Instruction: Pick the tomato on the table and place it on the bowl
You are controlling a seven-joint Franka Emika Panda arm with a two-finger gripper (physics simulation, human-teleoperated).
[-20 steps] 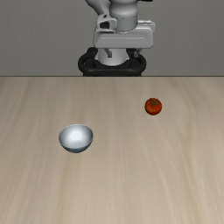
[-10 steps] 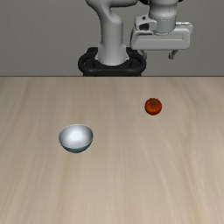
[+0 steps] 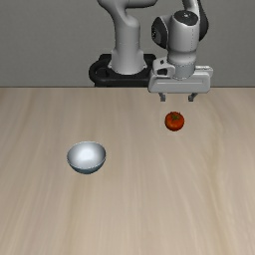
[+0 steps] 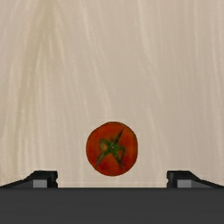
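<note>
A red tomato (image 3: pixel 174 122) with a green stalk lies on the wooden table (image 3: pixel 129 189), toward the exterior view's right. My gripper (image 3: pixel 177 98) hangs just above it, open, with its fingers spread wide. In the wrist view the tomato (image 4: pixel 111 147) sits straight below the hand, between the two fingertips (image 4: pixel 41 178) and apart from both. A small silver-blue bowl (image 3: pixel 87 157) stands upright on the table toward the exterior view's left, well away from the tomato, with nothing in it.
The robot's black base (image 3: pixel 127 72) stands at the table's far edge, behind the tomato. Bare wood lies between the tomato and the bowl and all along the near side.
The arm swung from above its base toward the exterior view's right, then came down over the tomato. Tomato and bowl have stayed put.
</note>
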